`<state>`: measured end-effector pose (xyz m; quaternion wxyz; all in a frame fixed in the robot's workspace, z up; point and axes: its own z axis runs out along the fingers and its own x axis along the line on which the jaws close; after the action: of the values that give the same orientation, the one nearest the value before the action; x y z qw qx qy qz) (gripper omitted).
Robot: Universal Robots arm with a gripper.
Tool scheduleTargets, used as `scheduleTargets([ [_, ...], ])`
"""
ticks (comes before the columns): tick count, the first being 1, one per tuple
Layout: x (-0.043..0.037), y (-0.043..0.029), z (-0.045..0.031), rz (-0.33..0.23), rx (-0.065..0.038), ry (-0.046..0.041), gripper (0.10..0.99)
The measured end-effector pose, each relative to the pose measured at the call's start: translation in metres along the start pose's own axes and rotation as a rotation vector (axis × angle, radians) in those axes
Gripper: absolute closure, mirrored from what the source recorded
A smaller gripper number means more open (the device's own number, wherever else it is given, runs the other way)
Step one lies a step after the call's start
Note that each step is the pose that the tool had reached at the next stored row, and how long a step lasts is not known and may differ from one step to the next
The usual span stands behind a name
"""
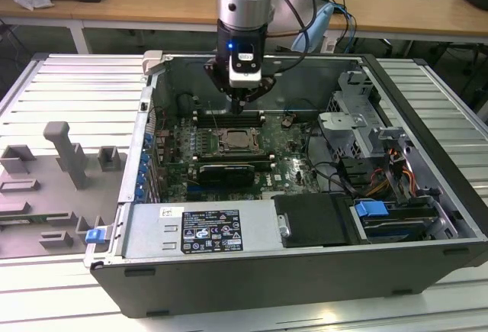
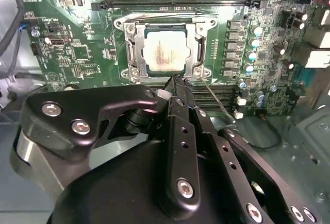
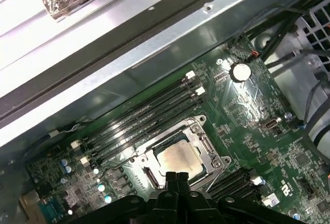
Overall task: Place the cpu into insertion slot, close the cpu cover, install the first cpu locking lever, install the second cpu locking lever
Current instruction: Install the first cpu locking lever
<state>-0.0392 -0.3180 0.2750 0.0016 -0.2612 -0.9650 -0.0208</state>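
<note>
**CPU seated, cover down, one lever loose**

The cpu (image 2: 164,53) sits flat in the slot (image 2: 199,54) on the board (image 2: 77,54), inside the open case (image 1: 229,271). The cover (image 2: 135,46) lies over its edges, so the metal top shows through the window.

The end effector (image 2: 177,82) hangs a little way above the socket. Its fingers (image 3: 171,183) are pinched together with nothing between them. My guess is that gives a narrow tip for nudging a wire rather than grabbing it.

One thin lever (image 2: 216,103) sticks out from the socket corner just beside the tip, so I'd say it isn't latched. The other lever lies flat along the socket's edge.
</note>
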Motion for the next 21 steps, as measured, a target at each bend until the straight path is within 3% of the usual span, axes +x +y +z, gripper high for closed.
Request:
scheduleTargets([
  [6,0.0000,0.0000,0.0000,-0.073,0.001,0.0028,0.980],
  [12,0.0000,0.0000,0.0000,-0.179,0.002,0.0071,0.980],
  [21,0.0000,0.0000,0.0000,-0.403,0.006,0.0159,0.980],
])
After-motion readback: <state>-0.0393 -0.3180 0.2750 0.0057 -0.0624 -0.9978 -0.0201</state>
